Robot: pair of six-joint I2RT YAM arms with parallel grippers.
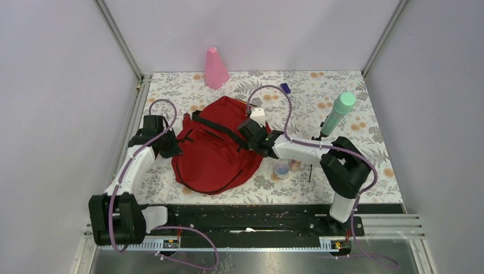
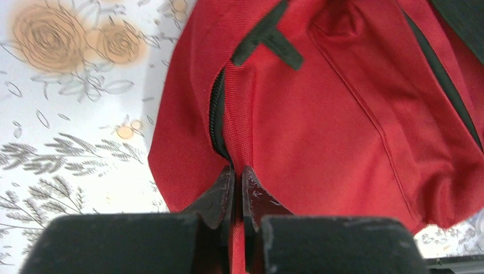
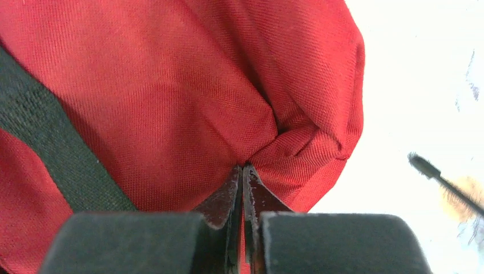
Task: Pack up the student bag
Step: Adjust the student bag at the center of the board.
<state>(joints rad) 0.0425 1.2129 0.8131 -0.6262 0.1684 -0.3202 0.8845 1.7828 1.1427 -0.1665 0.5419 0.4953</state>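
Note:
The student bag (image 1: pixel 220 145), dark red with black straps, lies flat in the middle of the floral table. My left gripper (image 1: pixel 170 145) is at its left edge, shut on a fold of red fabric beside the black zipper (image 2: pixel 217 117); the pinch shows between the jaws in the left wrist view (image 2: pixel 238 171). At the bag's right edge my right gripper (image 1: pixel 257 140) is shut on a bunched fold of the bag (image 3: pixel 297 142), with red cloth between the fingers (image 3: pixel 243 168). A black strap (image 3: pixel 51 154) crosses the fabric to the left of that grip.
A pink cone-shaped item (image 1: pixel 215 68) stands at the back. A small purple thing (image 1: pixel 285 88) lies behind the bag. A mint-green bottle (image 1: pixel 339 111) stands at the right. Two small round containers (image 1: pixel 287 168) sit just right of the bag, under the right arm.

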